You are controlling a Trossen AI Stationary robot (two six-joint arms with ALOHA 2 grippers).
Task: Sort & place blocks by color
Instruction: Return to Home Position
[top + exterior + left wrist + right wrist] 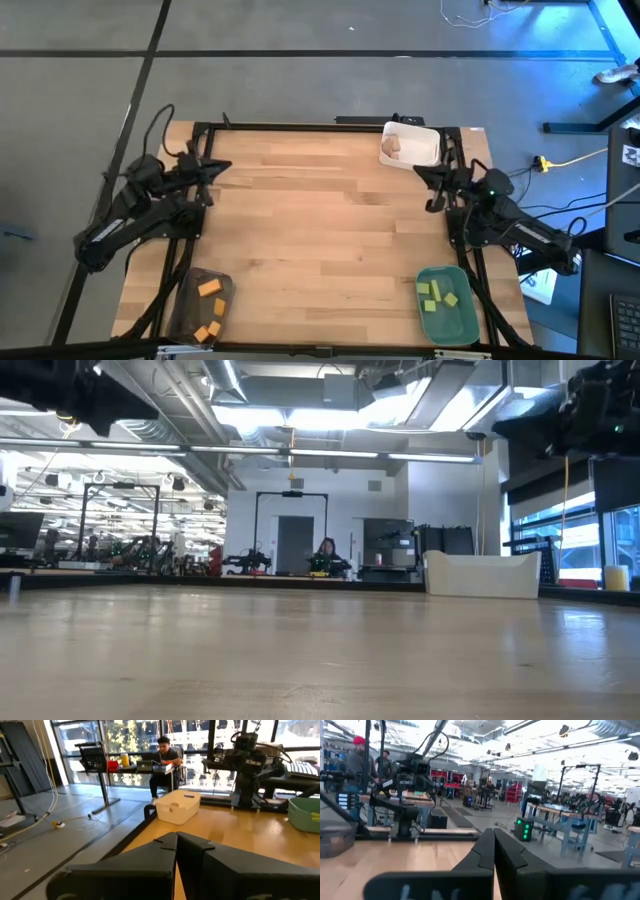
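Sitting sorted by colour in three trays. Orange blocks (209,289) lie in the grey tray (186,300) at the table's lower-left corner in the high view. Light green blocks (437,292) are in the glossy green tray (462,318), rounded corners, at lower right. Pale tan wood blocks (392,148) are bunched at one end of the white plastic tray (425,148) on the upper-right edge. Orange ones lie flat and apart, long axes skewed at different angles to the tray walls. Green ones sit closer together, also skewed, no common heading. Tan bunch is too small to read axes. Table (320,220) is matte light plank wood with a black frame. Left gripper (217,165) hovers at the upper-left table edge, its dark angular fingers (150,855) pinched together on nothing. Right gripper (428,177) is just beside the white tray, likewise closed and empty.
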